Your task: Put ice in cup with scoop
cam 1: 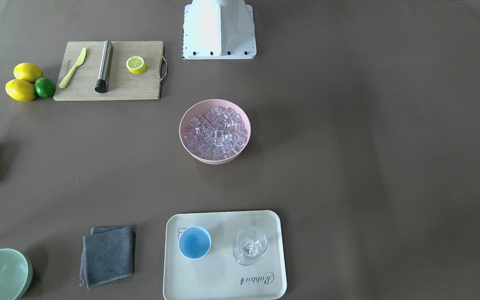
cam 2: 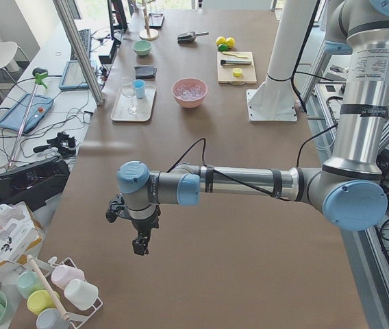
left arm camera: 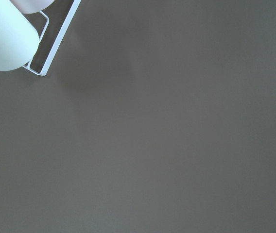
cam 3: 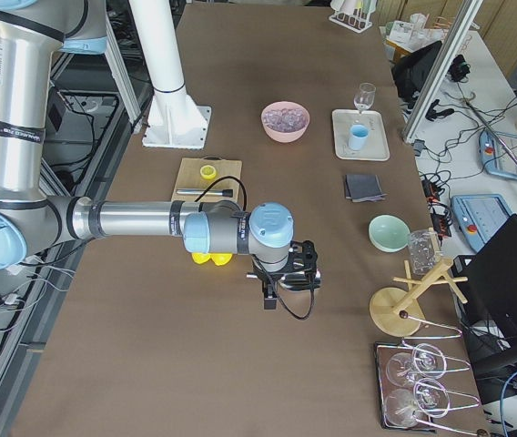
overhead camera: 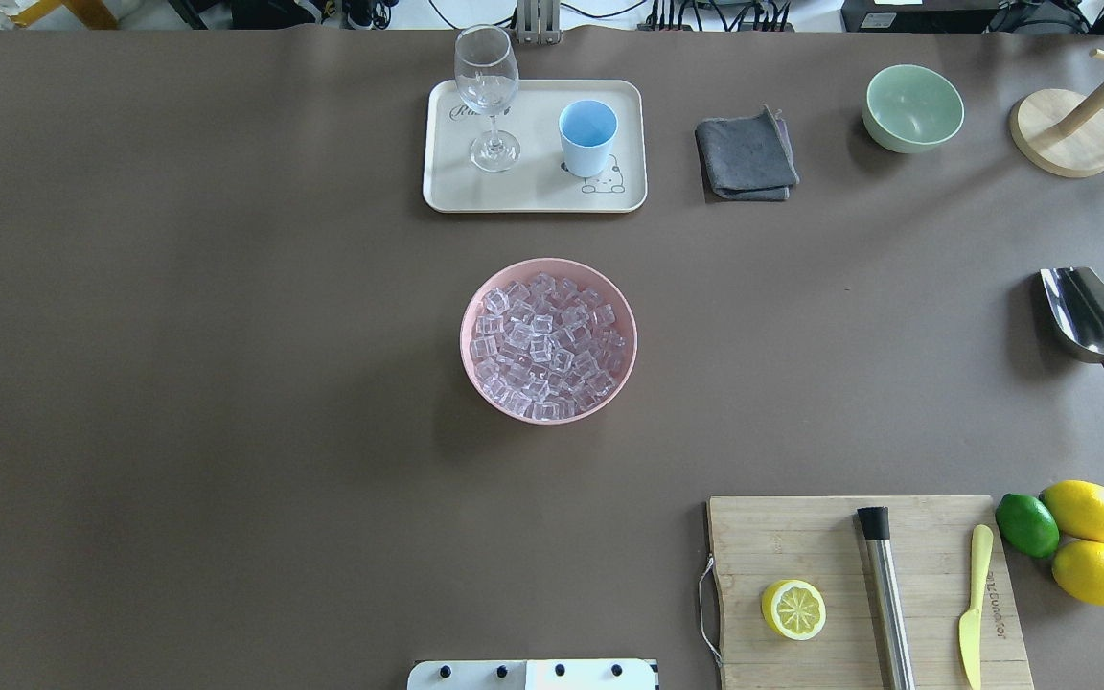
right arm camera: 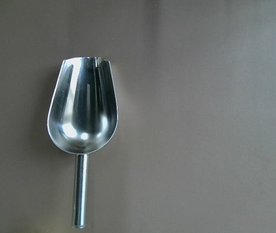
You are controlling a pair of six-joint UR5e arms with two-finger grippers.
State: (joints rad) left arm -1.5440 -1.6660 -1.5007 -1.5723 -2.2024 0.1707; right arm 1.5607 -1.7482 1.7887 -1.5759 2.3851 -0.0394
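One scoop (right arm camera: 82, 116) lies just below the right gripper (cam 3: 271, 299), open table (right arm camera: 201, 121) round it — its jaw width I cannot tell, nor the left gripper's (cam 2: 140, 247). One cup (overhead camera: 587, 136), one pink bowl (overhead camera: 467, 337) of many ice cubes (overhead camera: 545, 340) — well beyond it.

Pink bowl (overhead camera: 467, 337) of clear ice cubes (overhead camera: 544, 347) dead centre on the table (overhead camera: 226, 383), light-blue cup (overhead camera: 587, 137) on cream tray (overhead camera: 533, 195) at far edge, steel scoop (overhead camera: 1089, 316) by right edge.

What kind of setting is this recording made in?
Likely a robotics lab staged as a drinks station: the left arm over a brown table, cables and screens alongside, plus ice, cup and scoop.
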